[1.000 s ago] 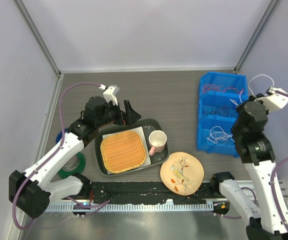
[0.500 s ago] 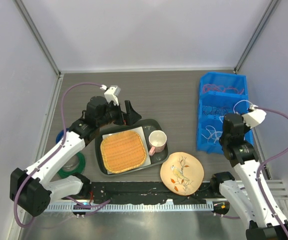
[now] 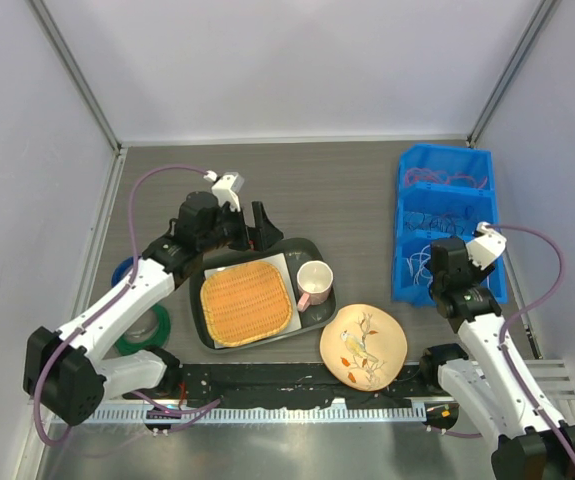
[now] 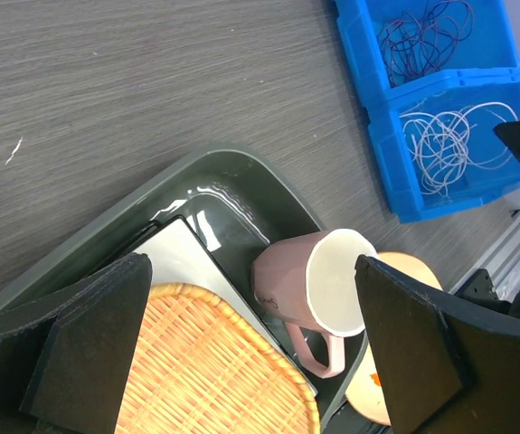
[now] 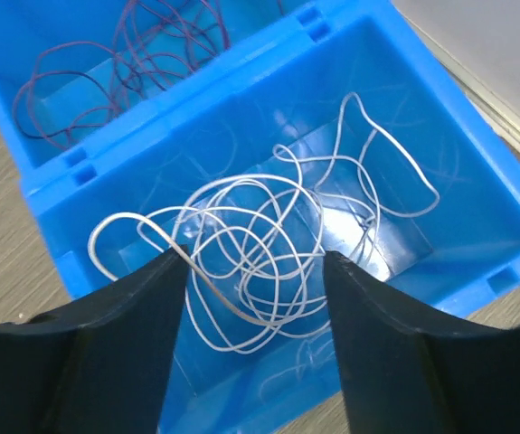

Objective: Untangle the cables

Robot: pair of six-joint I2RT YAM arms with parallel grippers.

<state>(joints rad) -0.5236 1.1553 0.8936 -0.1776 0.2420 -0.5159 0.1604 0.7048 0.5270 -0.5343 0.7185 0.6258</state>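
Observation:
The cables lie sorted in a blue bin [image 3: 445, 290]: a red-orange one [image 3: 447, 178] in the far compartment, a dark purple one [image 3: 437, 215] in the middle, a white one [image 3: 422, 268] in the near one. In the right wrist view the white cable [image 5: 260, 244] loops loosely on the bin floor, and one strand brushes the left finger. My right gripper [image 5: 252, 262] hangs open just above it, gripping nothing. The purple cable [image 5: 124, 54] shows beyond the divider. My left gripper [image 4: 250, 271] is wide open over the tray, with nothing between its fingers.
A dark tray [image 3: 312, 310] holds a woven orange mat [image 3: 247, 302] and a pink mug [image 3: 314, 282]. A round painted plate [image 3: 364, 346] lies near the right arm's base. Green and blue tape rings [image 3: 152, 325] sit at the left. Walls close in on three sides.
My right arm came down from high above the bin's right edge to low over the near compartment. Its jaws opened and the white cable dropped into that compartment. The left arm barely moved.

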